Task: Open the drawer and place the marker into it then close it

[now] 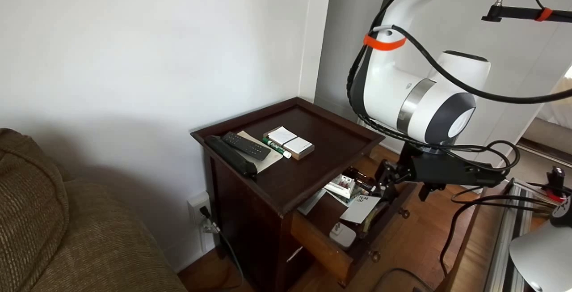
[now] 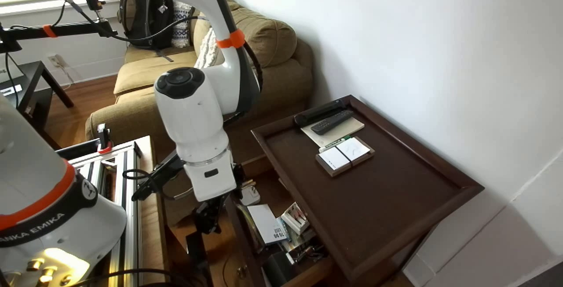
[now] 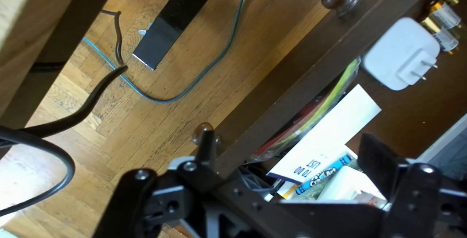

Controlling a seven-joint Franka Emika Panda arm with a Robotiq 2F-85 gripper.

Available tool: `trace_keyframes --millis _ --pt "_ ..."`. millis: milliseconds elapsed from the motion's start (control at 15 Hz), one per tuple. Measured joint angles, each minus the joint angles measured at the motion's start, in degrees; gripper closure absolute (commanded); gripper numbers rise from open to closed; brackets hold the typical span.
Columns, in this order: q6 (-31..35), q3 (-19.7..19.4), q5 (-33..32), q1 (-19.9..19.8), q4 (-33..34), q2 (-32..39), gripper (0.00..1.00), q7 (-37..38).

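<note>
Marker (image 1: 277,147) lies on the table (image 1: 330,140); the gripper (image 3: 290,145), fingers (image 3: 377,165) wide, might bump the open drawer (image 3: 292,81) closed if swung low.

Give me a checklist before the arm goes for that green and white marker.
1. Drawer pulled out: ok, its inside shows.
2. Gripper open and unladen: ok, jaws apart, nothing held.
3. Marker in plain sight: ok, on the tabletop.
4. Gripper over the marker: not ok, it is down by the drawer front.
5. Grasping room around the marker: cannot tell; it lies close beside the notepad, any gap unclear.
6. Landing spot in the drawer: probably ok; bare bottom shows beside the white charger.
</note>
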Motion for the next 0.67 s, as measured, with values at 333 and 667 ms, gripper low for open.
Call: trace_keyframes --millis 333,667 --pt "2.3 0.0 -0.4 0.1 0.4 0.0 0.00 -0.6" --pt "8.5 0.2 -3.7 0.4 0.9 -0.2 0.00 -2.4"
